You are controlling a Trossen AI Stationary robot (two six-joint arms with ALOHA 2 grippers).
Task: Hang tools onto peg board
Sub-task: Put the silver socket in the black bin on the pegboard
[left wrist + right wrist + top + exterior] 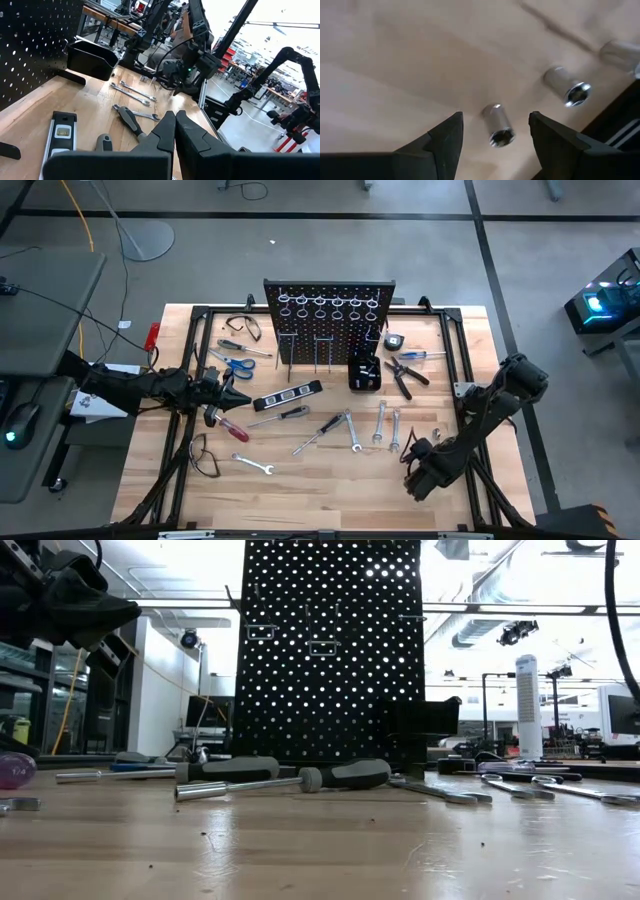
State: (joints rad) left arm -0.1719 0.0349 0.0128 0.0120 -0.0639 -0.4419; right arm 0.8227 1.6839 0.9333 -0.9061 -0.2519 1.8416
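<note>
Right gripper (495,131) is held with jaws apart just over a small silver socket (496,125) near the table's right edge. Pick step, judged: descent and closing are needed. Left gripper (175,131) waits closed, empty. Peg board (330,315) stands at the back.

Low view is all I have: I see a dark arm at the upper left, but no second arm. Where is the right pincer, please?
Observer: The right pincer is low over the front right part of the table, near its edge.
Operator: Is it open? What is under it?
Observer: It is open. A small silver socket lies on the wood between its jaws, not touched.
Operator: And the arm that I see, does it hold a tool?
Observer: No. The left pincer is shut and empty. It points toward the level, and the red-handled screwdriver lies close by it.
</note>
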